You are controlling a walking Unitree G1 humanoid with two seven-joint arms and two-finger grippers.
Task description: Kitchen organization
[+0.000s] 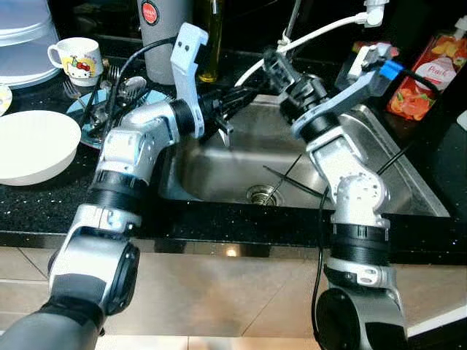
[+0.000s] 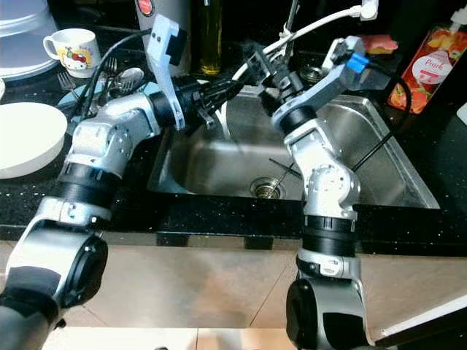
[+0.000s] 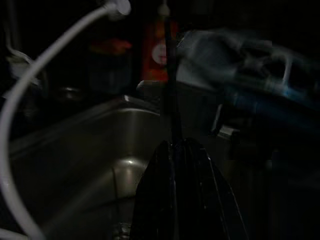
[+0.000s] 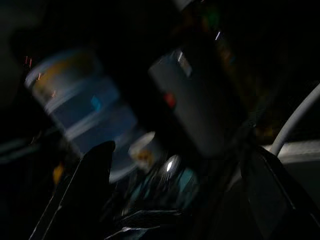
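My left gripper (image 1: pixel 232 98) and right gripper (image 1: pixel 271 64) meet over the sink's (image 1: pixel 408 182) back edge. Below them, chopsticks (image 1: pixel 295 182) lie beside the drain (image 1: pixel 263 194). Left of my left gripper sit a plate of cutlery (image 1: pixel 102 117), a bowl (image 1: pixel 33 146) and, behind, a mug (image 1: pixel 76 58). Right of my right gripper stands a pump bottle (image 1: pixel 427 76).

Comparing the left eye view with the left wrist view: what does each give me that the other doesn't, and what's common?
Left eye view: the white bowl and the mug. Left wrist view: the left tool seen close, shut on a thin dark stick. Both: the sink, the white hose and the red bottle.
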